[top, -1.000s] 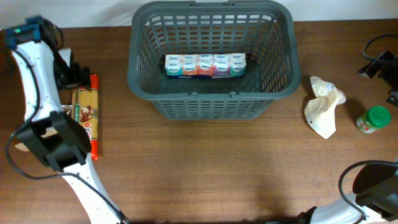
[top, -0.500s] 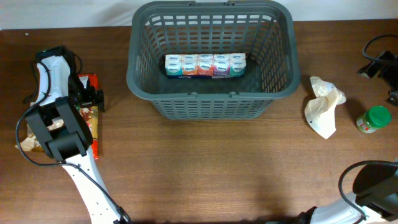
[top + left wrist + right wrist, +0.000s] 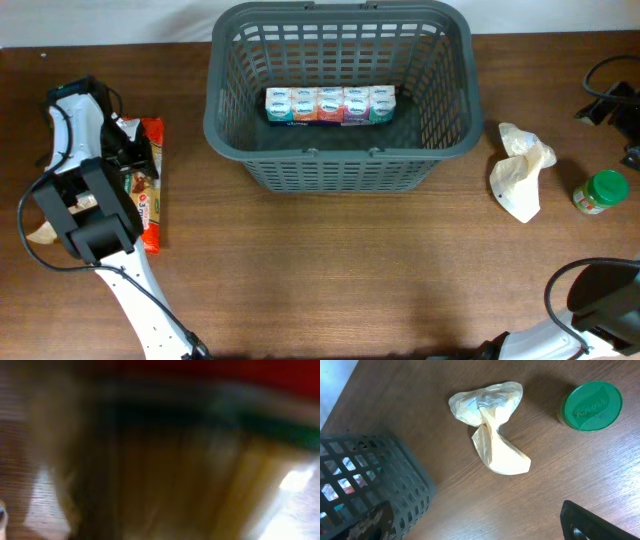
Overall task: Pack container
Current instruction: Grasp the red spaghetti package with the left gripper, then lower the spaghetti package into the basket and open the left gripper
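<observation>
The container (image 3: pixel 340 155), a big dark grey slotted basket, stands at the top middle of the table with a row of small tissue packs (image 3: pixel 330 104) on its floor. My left gripper (image 3: pixel 127 150) is down on the upper part of a spaghetti packet (image 3: pixel 150 205) that lies left of the basket, jaws closed across it. The blurred packet (image 3: pixel 165 475) fills the left wrist view. My right gripper (image 3: pixel 475 532) hangs open over bare wood near the basket's corner (image 3: pixel 365 475), holding nothing.
A crumpled beige paper bag (image 3: pixel 520 170) and a green-lidded jar (image 3: pixel 602 192) lie right of the basket; both show in the right wrist view, the bag (image 3: pixel 487 420) and the jar (image 3: pixel 592 406). A beige scrap (image 3: pixel 40 235) lies at the far left.
My left arm came down on the upper part of the spaghetti packet and its jaws closed. The right arm has not moved.
</observation>
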Motion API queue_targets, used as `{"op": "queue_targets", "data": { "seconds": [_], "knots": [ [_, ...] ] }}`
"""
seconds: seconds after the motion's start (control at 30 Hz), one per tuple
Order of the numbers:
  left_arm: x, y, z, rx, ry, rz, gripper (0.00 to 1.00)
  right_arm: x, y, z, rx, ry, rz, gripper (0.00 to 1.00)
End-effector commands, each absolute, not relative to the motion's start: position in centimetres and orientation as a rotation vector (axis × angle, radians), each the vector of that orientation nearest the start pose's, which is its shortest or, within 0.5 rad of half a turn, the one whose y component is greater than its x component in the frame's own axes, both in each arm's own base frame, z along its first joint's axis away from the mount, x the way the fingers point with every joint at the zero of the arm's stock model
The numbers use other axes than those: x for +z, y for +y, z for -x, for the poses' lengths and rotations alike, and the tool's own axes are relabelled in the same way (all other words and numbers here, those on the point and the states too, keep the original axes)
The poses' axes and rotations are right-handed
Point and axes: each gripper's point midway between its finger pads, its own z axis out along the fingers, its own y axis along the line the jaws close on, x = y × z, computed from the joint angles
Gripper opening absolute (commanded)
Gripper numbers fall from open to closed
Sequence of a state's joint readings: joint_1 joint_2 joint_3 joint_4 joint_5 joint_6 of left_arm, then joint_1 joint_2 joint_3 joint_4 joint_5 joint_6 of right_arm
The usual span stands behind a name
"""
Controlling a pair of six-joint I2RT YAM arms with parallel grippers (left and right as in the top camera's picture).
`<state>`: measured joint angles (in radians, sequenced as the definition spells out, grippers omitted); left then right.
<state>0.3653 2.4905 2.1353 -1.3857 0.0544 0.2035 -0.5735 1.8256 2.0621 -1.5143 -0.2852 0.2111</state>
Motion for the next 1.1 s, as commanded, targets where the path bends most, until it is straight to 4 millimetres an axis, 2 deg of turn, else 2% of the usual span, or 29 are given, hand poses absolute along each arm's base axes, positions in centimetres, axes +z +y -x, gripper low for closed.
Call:
{"op": "queue_targets", "data": {
  "seconds": [0.0, 0.1, 0.23, 0.37, 0.43, 0.57, 0.6, 0.77, 0.87, 0.93, 0.97, 1.07],
  "knots": [
    [-1.4, 11.9, -41.0, -0.386, 3.286, 0.204, 0.02, 26.4, -16.5, -34.0, 0.300, 2.574, -1.015, 0.99],
    [-1.4, 12.5, -40.3, -0.324, 3.323, 0.251, 0.02, 26.4, -16.5, -34.0, 0.300, 2.574, -1.015, 0.99],
    [-0.5, 12.3, -39.9, -0.330, 3.345, 0.315, 0.02, 26.4, -16.5, -34.0, 0.300, 2.574, -1.015, 0.99],
    [2.3, 12.2, -40.7, -0.352, 3.310, 0.334, 0.02, 26.4, -16.5, -34.0, 0.300, 2.574, -1.015, 0.99],
    [4.7, 12.3, -41.9, -0.349, 3.246, 0.322, 0.02, 26.4, -16.5, -34.0, 0.300, 2.574, -1.015, 0.99],
    [11.9, 12.8, -45.0, -0.262, 3.043, 0.261, 0.02, 26.4, -16.5, -34.0, 0.300, 2.574, -1.015, 0.99],
    [14.8, 12.8, -45.9, -0.229, 2.962, 0.233, 0.02, 26.4, -16.5, -34.0, 0.300, 2.574, -1.015, 0.99],
    [25.9, 11.6, -48.1, -0.103, 2.647, 0.100, 0.02, 26.4, -16.5, -34.0, 0.300, 2.574, -1.015, 0.99],
    [32.6, 9.4, -48.2, -0.023, 2.456, -0.061, 0.02, 26.4, -16.5, -34.0, 0.300, 2.574, -1.015, 0.99],
    [36.1, 7.4, -48.0, 0.024, 2.350, -0.186, 0.02, 26.4, -16.5, -34.0, 0.300, 2.574, -1.015, 0.99],
    [39.2, 5.0, -47.5, 0.073, 2.241, -0.337, 0.02, 26.4, -16.5, -34.0, 0.300, 2.574, -1.015, 0.99],
    [42.8, 1.0, -46.6, 0.178, 2.090, -0.575, 0.02, 26.4, -16.5, -34.0, 0.300, 2.574, -1.015, 0.98]
  ]
}}
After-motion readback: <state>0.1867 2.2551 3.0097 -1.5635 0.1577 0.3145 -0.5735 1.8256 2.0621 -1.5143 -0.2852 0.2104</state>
